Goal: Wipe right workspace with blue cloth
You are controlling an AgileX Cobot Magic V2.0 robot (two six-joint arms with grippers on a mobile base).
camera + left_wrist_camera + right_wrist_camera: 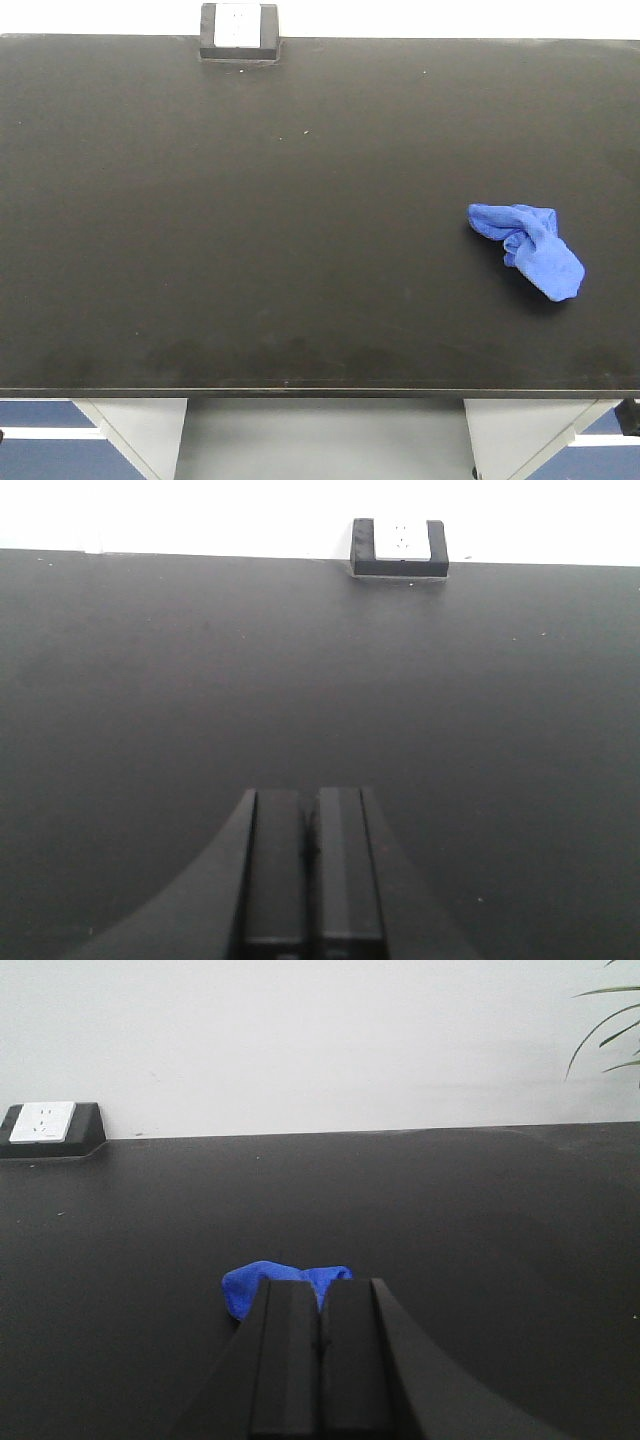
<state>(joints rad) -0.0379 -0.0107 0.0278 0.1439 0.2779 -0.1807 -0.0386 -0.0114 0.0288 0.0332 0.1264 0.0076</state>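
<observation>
The blue cloth [530, 248] lies bunched on the right side of the matte black benchtop [250, 200], with nothing touching it. Neither gripper shows in the front view. In the right wrist view my right gripper [320, 1284] is shut with nothing between its fingers. The blue cloth [250, 1285] shows just beyond its fingertips, partly hidden behind them. In the left wrist view my left gripper [312, 792] is shut and empty over bare benchtop [150, 680].
A black-and-white outlet box [238, 30] sits at the bench's far edge, left of centre. Grey legs [140, 435] stand under the near edge. A white wall runs behind the bench, and plant leaves [610, 1030] hang at the far right.
</observation>
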